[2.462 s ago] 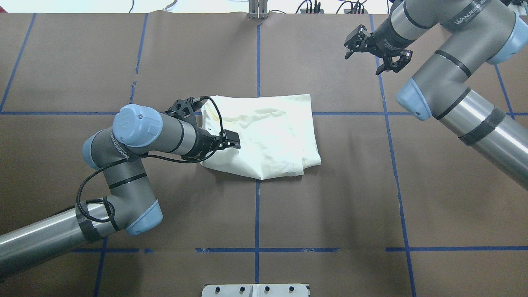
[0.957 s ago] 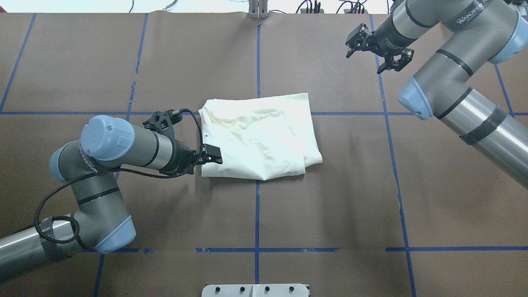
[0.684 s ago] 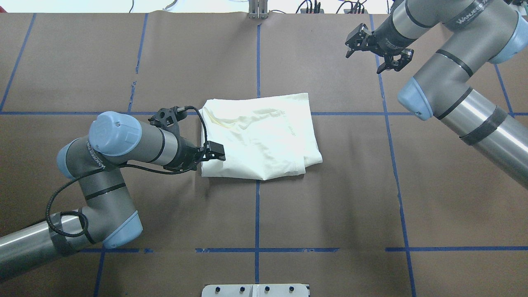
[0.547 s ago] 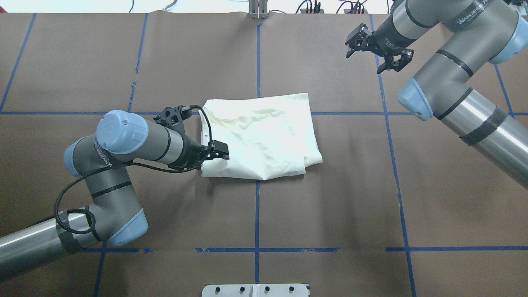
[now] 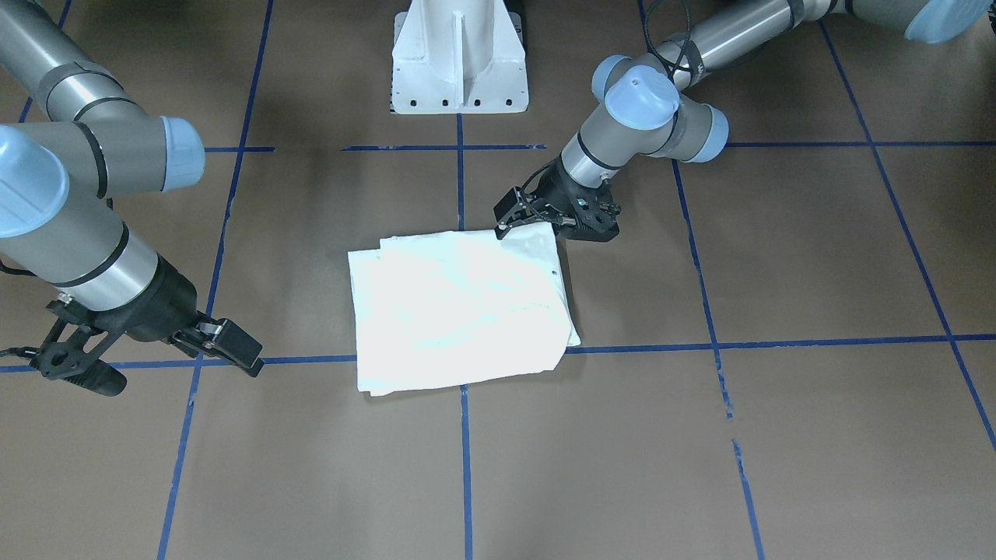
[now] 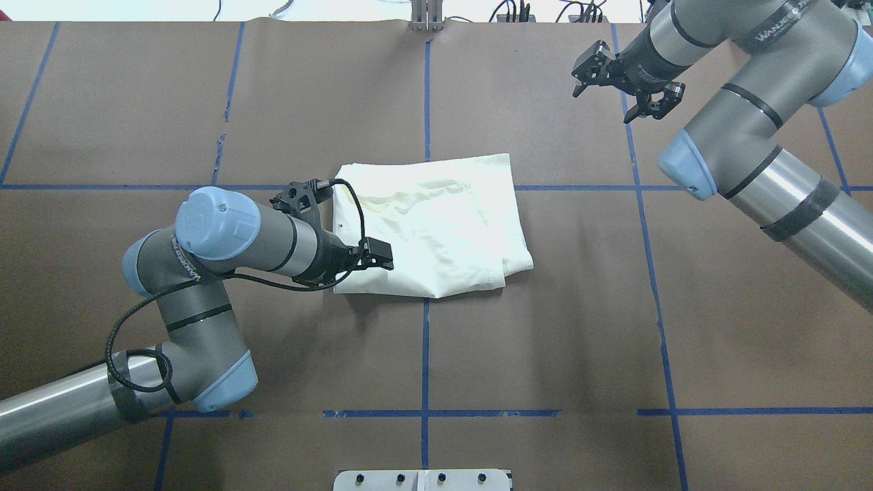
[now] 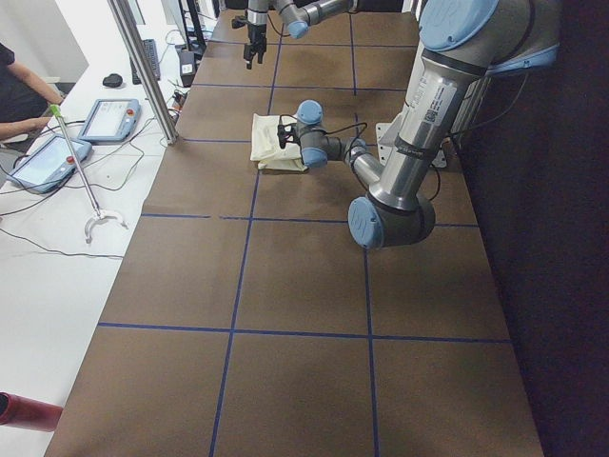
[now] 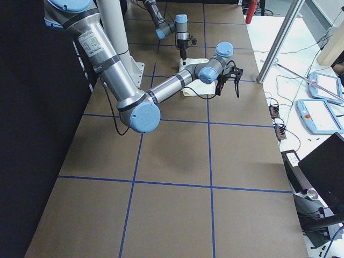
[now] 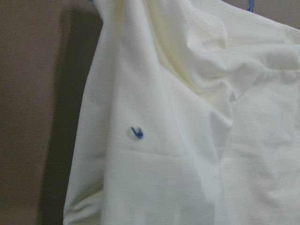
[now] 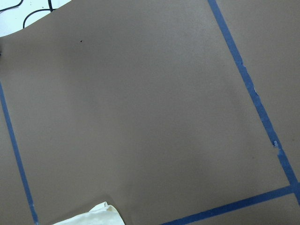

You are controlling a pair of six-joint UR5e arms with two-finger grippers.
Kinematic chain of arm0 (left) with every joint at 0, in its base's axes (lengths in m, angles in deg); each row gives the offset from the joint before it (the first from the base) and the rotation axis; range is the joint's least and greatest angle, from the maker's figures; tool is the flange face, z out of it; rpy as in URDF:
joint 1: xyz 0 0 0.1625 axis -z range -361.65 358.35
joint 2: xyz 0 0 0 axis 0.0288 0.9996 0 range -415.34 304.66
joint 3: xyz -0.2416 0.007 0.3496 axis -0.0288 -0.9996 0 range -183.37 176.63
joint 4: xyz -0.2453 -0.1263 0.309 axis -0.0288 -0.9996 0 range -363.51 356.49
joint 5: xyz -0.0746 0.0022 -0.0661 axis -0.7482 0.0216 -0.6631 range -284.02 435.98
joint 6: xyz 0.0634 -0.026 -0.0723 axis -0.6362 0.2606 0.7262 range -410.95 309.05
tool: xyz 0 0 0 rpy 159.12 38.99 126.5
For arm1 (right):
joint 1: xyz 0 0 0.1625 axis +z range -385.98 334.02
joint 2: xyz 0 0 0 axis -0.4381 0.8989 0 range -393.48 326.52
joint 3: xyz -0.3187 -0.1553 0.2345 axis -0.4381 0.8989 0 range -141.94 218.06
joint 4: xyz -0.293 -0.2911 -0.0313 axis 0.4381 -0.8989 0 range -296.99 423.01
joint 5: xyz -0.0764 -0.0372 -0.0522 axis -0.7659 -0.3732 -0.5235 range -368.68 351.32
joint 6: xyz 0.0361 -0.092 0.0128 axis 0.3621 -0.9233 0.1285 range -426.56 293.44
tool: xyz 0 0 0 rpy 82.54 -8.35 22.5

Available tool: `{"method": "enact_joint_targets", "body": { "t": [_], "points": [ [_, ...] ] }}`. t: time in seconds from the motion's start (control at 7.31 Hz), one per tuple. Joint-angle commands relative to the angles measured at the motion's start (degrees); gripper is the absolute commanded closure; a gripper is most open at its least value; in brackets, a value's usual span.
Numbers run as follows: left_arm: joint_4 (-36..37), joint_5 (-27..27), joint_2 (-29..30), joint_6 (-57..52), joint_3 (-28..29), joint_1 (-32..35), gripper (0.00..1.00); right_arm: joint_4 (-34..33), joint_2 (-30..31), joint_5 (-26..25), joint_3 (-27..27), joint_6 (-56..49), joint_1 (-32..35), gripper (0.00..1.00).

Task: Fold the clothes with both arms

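The cream-white shirt (image 6: 436, 228) lies folded in a rough rectangle at mid-table, plain pale side up; no print shows. My left gripper (image 6: 339, 224) hangs open over the shirt's left edge (image 5: 554, 257), one finger (image 6: 376, 249) above the cloth and the other (image 6: 299, 194) out over the bare table. Pale cloth with a small blue mark (image 9: 137, 133) fills most of the left wrist view. My right gripper (image 6: 617, 82) is open and holds nothing, raised over the far right of the table, well away from the shirt (image 5: 459, 307). In the front view it (image 5: 148, 362) shows at the left.
Brown paper with blue tape lines (image 6: 425, 354) covers the table. The white pedestal base (image 5: 459, 58) stands at the robot's side. Tablets (image 7: 109, 119), cables and a person's arm (image 7: 24, 124) are beyond the far table edge, with a metal post (image 7: 143, 71) there.
Over 2.5 s my left gripper drew back toward the left, then came right again, staying partly over the shirt's left edge. The shirt barely shifted. The right arm stayed almost still.
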Motion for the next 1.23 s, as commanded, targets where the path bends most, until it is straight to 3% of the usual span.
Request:
{"method": "enact_joint_targets", "body": {
  "t": [0.0, 0.55, 0.96, 1.09],
  "points": [
    [-0.26, 0.07, -0.12, -0.08, -0.03, -3.15, 0.00, 0.00, 0.03, 0.07, 0.00, -0.02, 0.07, 0.00],
    [-0.17, 0.77, -0.82, 0.27, -2.84, -7.28, 0.00, 0.09, -0.06, 0.07, 0.00, -0.02, 0.25, 0.00],
    [0.27, 0.33, -10.01, -0.43, -12.05, -6.77, 0.00, 0.18, 0.81, 0.16, -1.48, -0.11, 0.52, 0.00],
    [0.35, 0.51, -11.09, -0.61, -12.25, -4.41, 0.00, 0.09, 1.87, 0.24, -2.45, -0.89, 0.60, 0.00]
  ]
}}
